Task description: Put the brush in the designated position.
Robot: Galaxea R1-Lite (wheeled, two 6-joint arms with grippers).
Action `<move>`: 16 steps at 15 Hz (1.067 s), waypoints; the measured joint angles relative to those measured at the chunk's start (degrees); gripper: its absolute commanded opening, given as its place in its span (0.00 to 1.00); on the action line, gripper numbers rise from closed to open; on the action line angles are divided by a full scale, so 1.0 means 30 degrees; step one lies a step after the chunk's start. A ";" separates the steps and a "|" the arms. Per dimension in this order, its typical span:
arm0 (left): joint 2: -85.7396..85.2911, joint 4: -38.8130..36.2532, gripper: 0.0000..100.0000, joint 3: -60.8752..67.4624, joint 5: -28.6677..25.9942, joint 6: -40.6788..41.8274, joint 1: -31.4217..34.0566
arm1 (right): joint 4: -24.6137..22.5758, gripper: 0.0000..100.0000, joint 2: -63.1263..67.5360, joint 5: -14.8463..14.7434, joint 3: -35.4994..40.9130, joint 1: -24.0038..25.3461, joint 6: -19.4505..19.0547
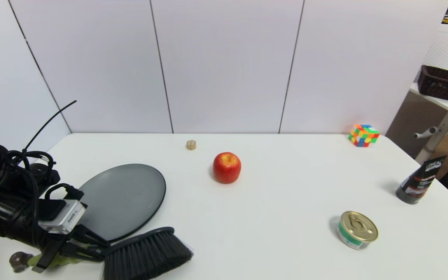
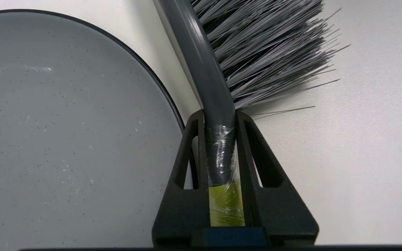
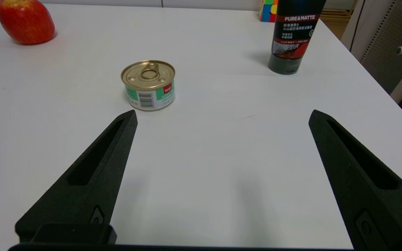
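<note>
The brush lies at the table's front left, its black bristles fanned toward the near edge and its olive-green handle running left under my left arm. My left gripper is shut on the brush's neck, where the dark grey head meets the green handle. In the left wrist view both fingers press against the neck and the left gripper holds it beside the plate's rim, with the bristles spreading beyond. My right gripper stands open over bare table at the front right, out of the head view.
A dark grey oval plate lies just behind the brush. A red apple and a small wooden knob stand mid-table. A tin can, a black tube and a colour cube are on the right.
</note>
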 measured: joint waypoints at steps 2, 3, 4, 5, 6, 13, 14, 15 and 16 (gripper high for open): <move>0.0236 0.0000 0.00 -0.0199 0.0004 0.0000 -0.0004 | 0.0000 1.00 0.0000 -0.0008 0.0000 0.0000 -0.0016; 0.0280 -0.0008 1.00 -0.0228 0.0049 -0.0045 -0.0004 | 0.0000 1.00 0.0000 -0.0008 0.0000 0.0000 -0.0008; 0.0309 -0.0016 1.00 -0.0240 0.0069 -0.0073 -0.0004 | 0.0000 1.00 0.0000 0.0000 0.0000 0.0000 -0.0008; 0.0321 0.0004 1.00 -0.0248 0.0106 -0.0081 -0.0004 | 0.0000 1.00 0.0000 -0.0008 0.0000 0.0000 0.0000; 0.0321 0.0049 1.00 -0.0256 0.0106 -0.0110 -0.0004 | 0.0000 1.00 0.0000 -0.0008 0.0000 0.0000 0.0000; -0.1105 0.0102 1.00 -0.0284 -0.0374 -0.1690 0.0008 | 0.0000 1.00 0.0000 0.0000 0.0000 0.0000 -0.0008; -0.1536 0.0110 1.00 -0.0467 -0.0703 -0.2101 0.0008 | 0.0000 1.00 0.0000 -0.0008 0.0000 0.0000 -0.0008; -0.2105 0.0114 1.00 -0.0796 -0.0971 -0.2719 0.0000 | -0.0004 1.00 0.0000 -0.0008 0.0000 0.0000 -0.0008; -0.2674 0.0122 1.00 -0.1182 -0.1093 -0.3482 -0.0028 | 0.0000 1.00 0.0000 0.0000 0.0000 0.0000 -0.0008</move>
